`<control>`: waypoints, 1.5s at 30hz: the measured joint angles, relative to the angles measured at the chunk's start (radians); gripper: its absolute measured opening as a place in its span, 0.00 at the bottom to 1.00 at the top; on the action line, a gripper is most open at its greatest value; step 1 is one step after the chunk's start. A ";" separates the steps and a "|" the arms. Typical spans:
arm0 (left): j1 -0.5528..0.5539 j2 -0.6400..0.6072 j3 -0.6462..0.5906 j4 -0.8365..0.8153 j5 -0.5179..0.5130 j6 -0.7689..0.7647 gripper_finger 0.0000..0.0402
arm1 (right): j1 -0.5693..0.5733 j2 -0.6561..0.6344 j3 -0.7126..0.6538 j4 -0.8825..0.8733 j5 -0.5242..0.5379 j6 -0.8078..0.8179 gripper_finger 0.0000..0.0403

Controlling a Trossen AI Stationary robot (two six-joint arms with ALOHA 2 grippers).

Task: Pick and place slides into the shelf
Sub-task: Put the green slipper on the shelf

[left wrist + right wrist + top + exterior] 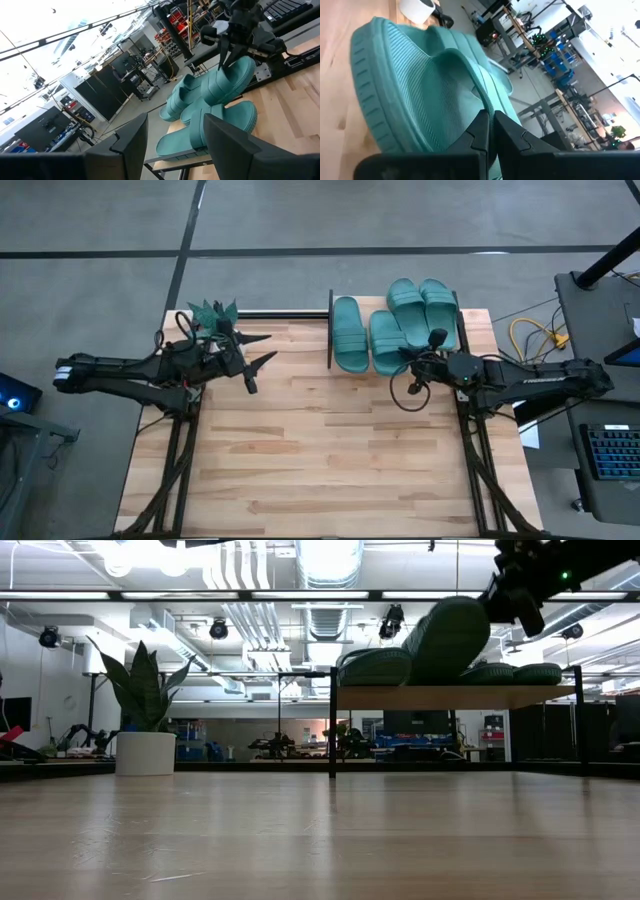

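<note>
Four teal slides are on the shelf at the table's far right. One slide lies flat beside the shelf's black frame. Two more slides lie farther back. My right gripper is shut on the fourth slide, which stands tilted in the low view. It also shows in the left wrist view. My left gripper is open and empty above the table's far left, pointing toward the shelf; its fingers show spread in its wrist view. My right gripper pinches the tilted slide's strap edge between its two fingers, near the slide's raised end. The fingers come from above, slanting down. The slide's raised end is up. Its lower end rests on the shelf among the other slides.
A spiky green plant in a white pot stands at the far left, just behind my left gripper; it also shows in the low view. A black cable loop hangs by my right arm. The bare wooden tabletop stretches across the near half.
</note>
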 joint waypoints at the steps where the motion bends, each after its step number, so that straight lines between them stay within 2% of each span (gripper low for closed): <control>1: 0.000 -0.001 0.000 0.000 0.000 0.000 0.44 | -0.003 -0.001 -0.007 0.000 0.000 0.001 0.02; 19: 0.000 0.010 -0.001 -0.003 0.001 -0.001 0.44 | -0.014 0.076 -0.024 0.068 -0.036 0.110 0.04; 23: 0.000 0.010 -0.001 -0.002 0.001 -0.009 0.44 | -0.014 0.096 -0.024 0.068 -0.026 0.174 0.10; 27: 0.000 0.010 -0.001 -0.001 0.002 -0.027 0.44 | -0.015 0.104 -0.024 0.052 0.047 0.201 0.19; 33: 0.000 0.009 -0.001 -0.002 0.001 -0.029 0.44 | -0.014 0.092 -0.021 0.039 0.065 0.233 0.31; 45: 0.000 0.008 -0.001 -0.002 0.001 -0.029 0.44 | -0.012 0.094 0.160 -0.143 -0.066 0.512 0.47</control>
